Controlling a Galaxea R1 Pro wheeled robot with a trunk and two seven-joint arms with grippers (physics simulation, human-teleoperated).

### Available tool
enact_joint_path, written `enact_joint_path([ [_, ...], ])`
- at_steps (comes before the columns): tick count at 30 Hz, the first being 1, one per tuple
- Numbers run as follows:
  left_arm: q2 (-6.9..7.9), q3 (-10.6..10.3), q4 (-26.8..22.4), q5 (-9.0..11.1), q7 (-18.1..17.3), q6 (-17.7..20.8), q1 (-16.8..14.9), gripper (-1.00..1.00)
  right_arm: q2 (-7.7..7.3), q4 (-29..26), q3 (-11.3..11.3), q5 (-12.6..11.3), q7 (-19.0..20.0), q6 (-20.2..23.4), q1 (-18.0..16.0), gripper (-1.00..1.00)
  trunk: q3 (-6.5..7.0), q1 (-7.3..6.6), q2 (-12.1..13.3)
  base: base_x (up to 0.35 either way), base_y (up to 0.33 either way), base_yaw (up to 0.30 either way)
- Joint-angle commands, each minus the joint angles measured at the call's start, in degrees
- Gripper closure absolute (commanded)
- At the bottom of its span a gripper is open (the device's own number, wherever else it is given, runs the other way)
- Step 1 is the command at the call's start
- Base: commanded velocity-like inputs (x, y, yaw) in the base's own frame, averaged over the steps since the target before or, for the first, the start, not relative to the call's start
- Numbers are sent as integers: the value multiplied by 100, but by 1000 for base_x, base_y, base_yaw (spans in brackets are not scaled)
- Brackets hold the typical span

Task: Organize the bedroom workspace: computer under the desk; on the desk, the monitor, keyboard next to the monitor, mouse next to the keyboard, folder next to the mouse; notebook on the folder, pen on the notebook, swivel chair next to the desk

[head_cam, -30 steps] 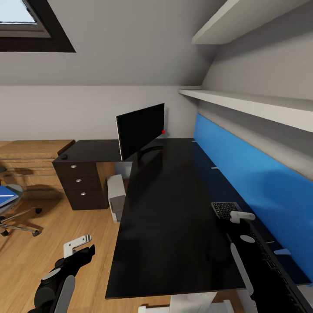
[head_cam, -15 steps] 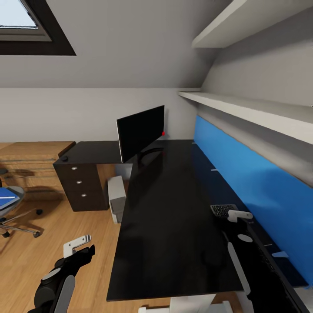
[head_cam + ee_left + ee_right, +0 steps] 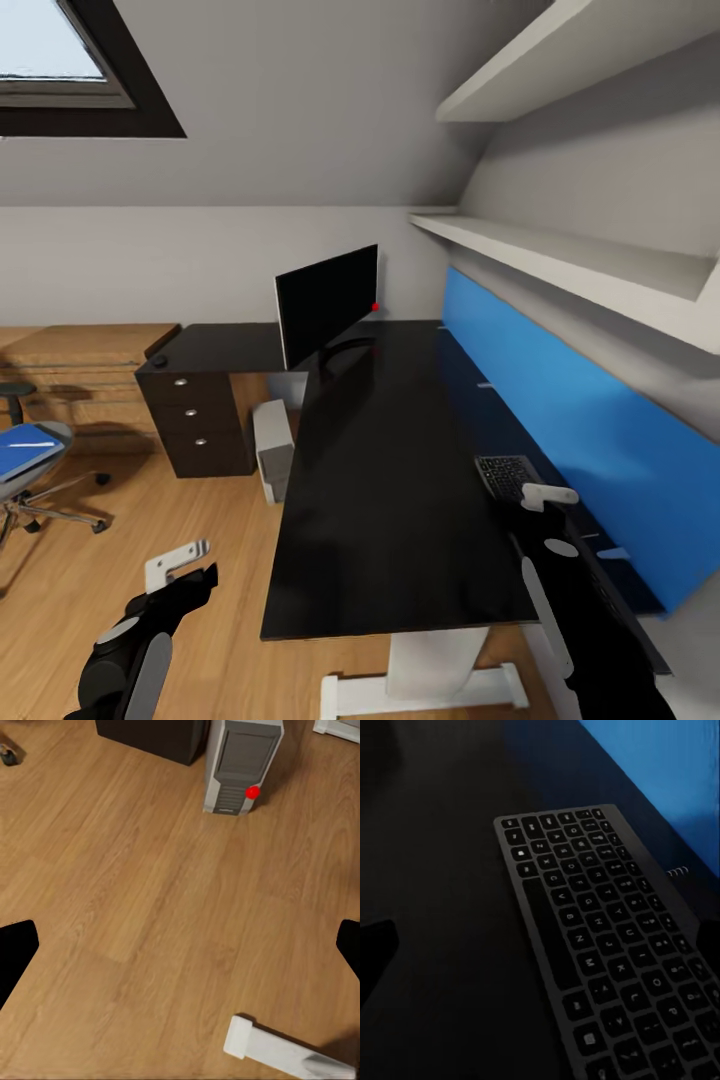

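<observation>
The black desk runs along the blue wall panel. On it stands the monitor, and the tiny mouse lies at its far left end. The grey computer stands on the floor under the desk. The keyboard lies by the panel, under my open right gripper. At the left edge, the swivel chair carries the blue folder with the pen on it. I cannot make out the notebook. My open left gripper hangs over the floor.
Dark drawers stand under the desk's left end, with low oak cabinets beyond them. The desk's white foot lies close to my left arm. White shelves hang above the blue wall panel.
The whole picture has shifted, so the camera moved: the desk's near end, its white foot and the chair now show more. Both arms keep their places in the view.
</observation>
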Motion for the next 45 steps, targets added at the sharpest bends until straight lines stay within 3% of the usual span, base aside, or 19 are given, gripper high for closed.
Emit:
enact_joint_path([
  [1,-4,4,-7,61,43,19,-4,-100,-3,-5,7,-29,-32,28,-2,-100,12,-26,37,-339,0,0],
  [22,4,5,-7,61,44,26,-4,-100,-3,-19,7,-1,-40,15,-2,-100,389,-487,879,-340,0,0],
  [28,1,5,-7,61,44,30,-4,-100,-9,8,-4,-27,-33,13,-3,-100,497,-619,1120,-112,0,0],
  [40,-5,3,-7,61,44,28,-4,-100,-15,21,-34,-56,-16,13,1,-100,497,-619,1120,-11,0,0],
  [45,-13,-2,-7,61,44,19,-4,-100,-23,29,-225,-236,-12,14,0,-100,497,-619,1120,-1,0,0],
])
